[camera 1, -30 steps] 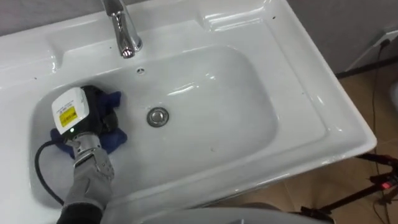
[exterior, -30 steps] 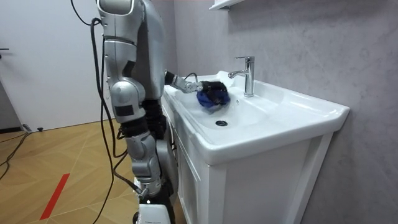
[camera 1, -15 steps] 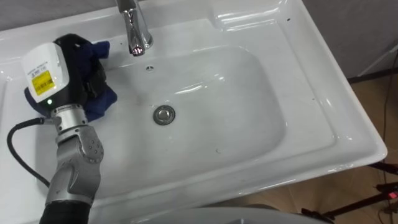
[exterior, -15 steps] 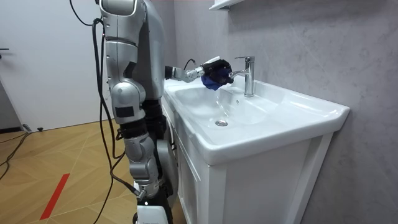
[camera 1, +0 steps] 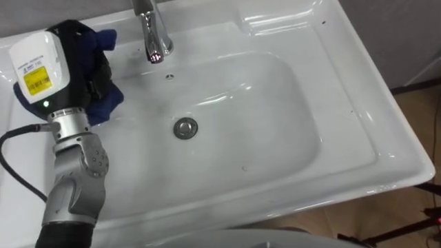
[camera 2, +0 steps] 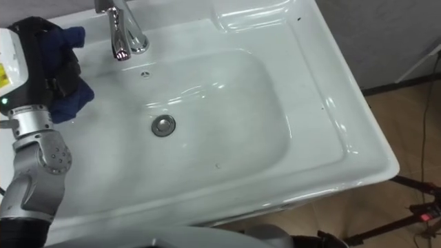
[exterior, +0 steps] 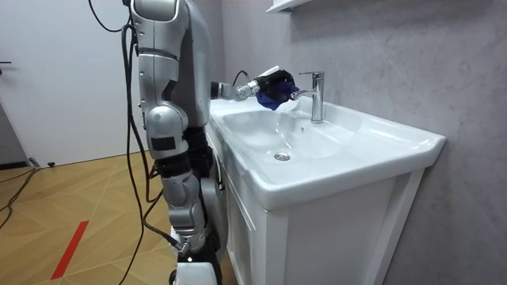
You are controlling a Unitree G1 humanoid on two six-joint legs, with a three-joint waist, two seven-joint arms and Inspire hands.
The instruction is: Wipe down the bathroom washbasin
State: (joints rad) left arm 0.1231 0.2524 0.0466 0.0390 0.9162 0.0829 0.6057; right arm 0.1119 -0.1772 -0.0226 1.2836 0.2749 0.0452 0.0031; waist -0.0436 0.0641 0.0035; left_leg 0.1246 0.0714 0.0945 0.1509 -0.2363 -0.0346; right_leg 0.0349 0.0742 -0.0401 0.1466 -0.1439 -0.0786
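Observation:
My left hand (camera 1: 79, 62) is shut on a blue cloth (camera 1: 105, 103) and is held up over the basin's far left corner, just left of the chrome faucet (camera 1: 152, 36). The cloth bunches under and around the curled fingers. The white basin (camera 1: 289, 117) lies below, with its round drain (camera 1: 185, 128) in the middle of the bowl. In the room view I stand at the cabinet's side by the room view's left, with the left hand (exterior: 273, 78) and cloth (exterior: 269, 97) raised above the rim, close to the faucet (exterior: 316, 95).
The basin's flat rim (camera 1: 386, 131) runs along the right and front, with wooden floor (camera 1: 427, 103) beyond it. A grey wall backs the faucet. The white cabinet (exterior: 317, 237) stands under the basin.
The left hand with the cloth has risen out of the bowl and moved up and away toward the faucet's left side. The eye view has shifted slightly.

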